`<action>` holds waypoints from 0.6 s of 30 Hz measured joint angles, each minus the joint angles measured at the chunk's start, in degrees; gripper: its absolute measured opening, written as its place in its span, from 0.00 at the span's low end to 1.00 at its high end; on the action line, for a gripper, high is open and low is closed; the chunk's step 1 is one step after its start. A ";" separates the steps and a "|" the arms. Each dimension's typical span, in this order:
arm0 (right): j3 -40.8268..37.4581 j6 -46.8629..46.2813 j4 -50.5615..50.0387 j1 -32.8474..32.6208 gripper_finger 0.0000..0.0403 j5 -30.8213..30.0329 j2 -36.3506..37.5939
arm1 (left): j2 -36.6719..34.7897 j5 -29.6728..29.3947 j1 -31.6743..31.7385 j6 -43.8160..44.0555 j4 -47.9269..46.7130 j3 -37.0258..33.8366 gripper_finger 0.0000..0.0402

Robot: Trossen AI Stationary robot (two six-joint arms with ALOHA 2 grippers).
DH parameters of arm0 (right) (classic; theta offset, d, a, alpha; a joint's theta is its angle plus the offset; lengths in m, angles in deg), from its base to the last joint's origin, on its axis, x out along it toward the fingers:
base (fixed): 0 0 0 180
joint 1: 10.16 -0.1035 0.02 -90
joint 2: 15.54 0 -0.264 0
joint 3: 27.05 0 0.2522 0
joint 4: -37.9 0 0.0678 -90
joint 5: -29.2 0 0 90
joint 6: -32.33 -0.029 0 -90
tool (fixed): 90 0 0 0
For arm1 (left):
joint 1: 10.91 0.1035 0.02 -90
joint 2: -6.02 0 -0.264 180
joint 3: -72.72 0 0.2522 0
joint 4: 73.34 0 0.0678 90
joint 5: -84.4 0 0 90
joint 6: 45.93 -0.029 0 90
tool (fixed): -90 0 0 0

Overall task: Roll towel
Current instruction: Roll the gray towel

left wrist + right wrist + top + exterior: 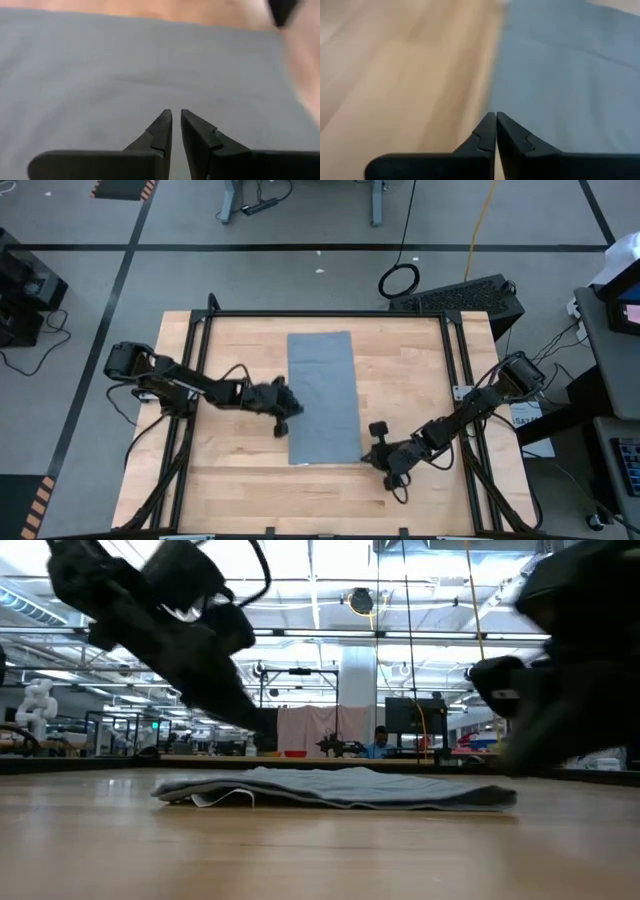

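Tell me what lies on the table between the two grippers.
The high view shows only the towel between them: the left gripper is at its left edge, the right gripper is by its near right corner. It lies flat, unrolled.

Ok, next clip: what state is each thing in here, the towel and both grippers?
towel: lying flat and unrolled on the wooden table, long side running front to back, no roll started.
left gripper: at the towel's left edge, fingers nearly together with a thin gap, holding nothing.
right gripper: at the towel's near right corner, shut, empty.
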 joint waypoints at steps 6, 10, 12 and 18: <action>0.00 11.51 -0.44 -2.40 0.17 0.95 0.00 | 0.02 -6.34 -11.46 1.72 0.22 -0.05 0.13; 0.00 13.42 -0.46 -2.62 0.33 -5.71 -0.07 | 0.02 -14.22 -17.00 1.99 2.33 -0.05 0.20; 0.00 14.70 -0.56 -2.58 0.40 -7.90 -0.11 | 0.02 -17.62 -18.40 3.15 3.02 -0.05 0.23; 0.00 21.98 -2.53 -2.18 0.50 -7.58 -0.32 | 0.04 -20.68 -20.09 4.74 2.47 -0.05 0.27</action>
